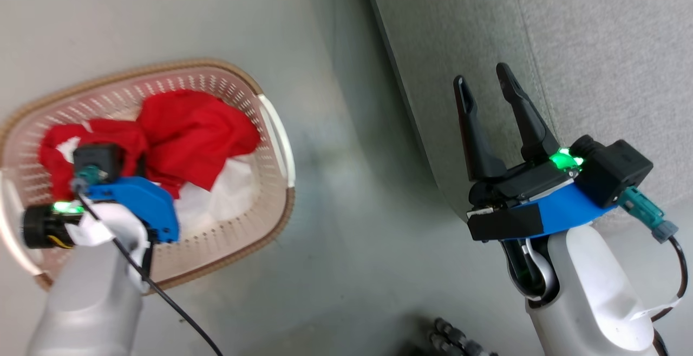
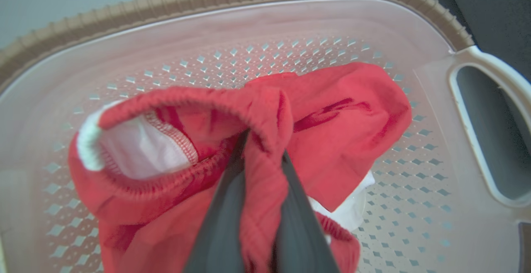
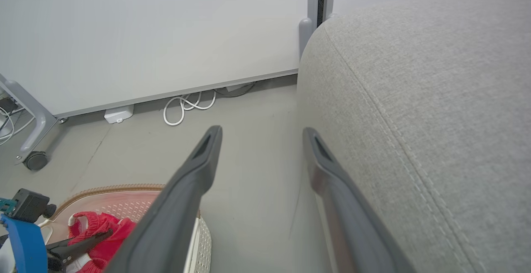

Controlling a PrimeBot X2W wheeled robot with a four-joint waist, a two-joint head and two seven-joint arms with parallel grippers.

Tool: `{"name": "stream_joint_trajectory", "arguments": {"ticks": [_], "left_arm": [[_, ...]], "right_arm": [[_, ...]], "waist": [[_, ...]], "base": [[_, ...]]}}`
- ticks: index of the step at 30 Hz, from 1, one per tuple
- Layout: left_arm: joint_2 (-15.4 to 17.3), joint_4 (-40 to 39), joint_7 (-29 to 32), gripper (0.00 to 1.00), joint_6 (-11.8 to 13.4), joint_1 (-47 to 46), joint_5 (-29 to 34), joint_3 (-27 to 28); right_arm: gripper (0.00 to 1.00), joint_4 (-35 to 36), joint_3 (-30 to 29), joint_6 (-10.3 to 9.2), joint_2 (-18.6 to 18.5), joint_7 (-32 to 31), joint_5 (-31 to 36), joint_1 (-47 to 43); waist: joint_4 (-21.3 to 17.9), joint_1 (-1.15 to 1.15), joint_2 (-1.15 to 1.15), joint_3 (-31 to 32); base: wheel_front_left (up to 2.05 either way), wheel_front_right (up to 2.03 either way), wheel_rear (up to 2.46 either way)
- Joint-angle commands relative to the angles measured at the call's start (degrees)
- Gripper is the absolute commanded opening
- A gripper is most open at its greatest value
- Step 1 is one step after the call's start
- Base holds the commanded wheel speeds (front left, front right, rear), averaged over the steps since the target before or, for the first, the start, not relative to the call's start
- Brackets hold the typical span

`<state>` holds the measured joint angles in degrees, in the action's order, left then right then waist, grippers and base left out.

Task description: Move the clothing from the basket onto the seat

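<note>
The cream basket [image 1: 189, 66] with a brown rim stands on the floor at the left, and the red and white clothing [image 1: 195, 129] is bunched inside it. My left arm's blue wrist [image 1: 135, 199] reaches down over the pile. In the left wrist view my left gripper [image 2: 264, 144] is shut on a red elastic band of the clothing [image 2: 344, 115], which is pinched between its two fingers. My right gripper [image 1: 482, 77] hangs open with nothing in it at the rounded edge of the grey seat [image 1: 595, 47]. The right wrist view shows its spread fingers [image 3: 207, 148] beside the seat [image 3: 415, 98].
Grey floor [image 1: 352, 210] runs between basket and seat. In the right wrist view a white wall panel stands behind, with a coiled white cable [image 3: 186, 107] at its foot and a caster wheel [image 3: 35, 161] at the far left. The basket [image 3: 124, 194] shows at lower left.
</note>
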<state>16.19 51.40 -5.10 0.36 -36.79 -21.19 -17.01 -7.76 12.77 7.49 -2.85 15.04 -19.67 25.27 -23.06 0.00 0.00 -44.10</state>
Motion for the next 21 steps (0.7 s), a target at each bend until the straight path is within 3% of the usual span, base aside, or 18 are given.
{"name": "stream_joint_trajectory", "arguments": {"ticks": [1, 11, 21], "left_arm": [[-0.59, 0.39, -0.74, 0.00, -0.54, -0.21, -0.03, -0.47], [-7.36, 4.85, -6.75, 0.00, -5.79, -0.21, 2.64, -7.48], [-12.26, 5.40, -9.29, 0.00, -7.79, 0.58, 0.76, -12.90]], "right_arm": [[1.00, -0.32, -0.20, 0.01, -0.06, 0.20, 0.67, -0.85], [1.00, -3.85, -1.27, 0.01, -0.09, 0.19, 5.08, -4.02], [1.00, -7.66, 0.43, 0.01, -0.11, 0.16, 6.22, -8.13]], "waist": [[2.47, 0.00, 0.00, 3.97], [9.12, 0.00, 0.00, 18.97], [12.80, 0.00, 0.00, 31.26]], "base": [[0.00, 0.00, 0.00], [0.00, 0.00, 0.00], [0.00, 0.00, 0.00]]}}
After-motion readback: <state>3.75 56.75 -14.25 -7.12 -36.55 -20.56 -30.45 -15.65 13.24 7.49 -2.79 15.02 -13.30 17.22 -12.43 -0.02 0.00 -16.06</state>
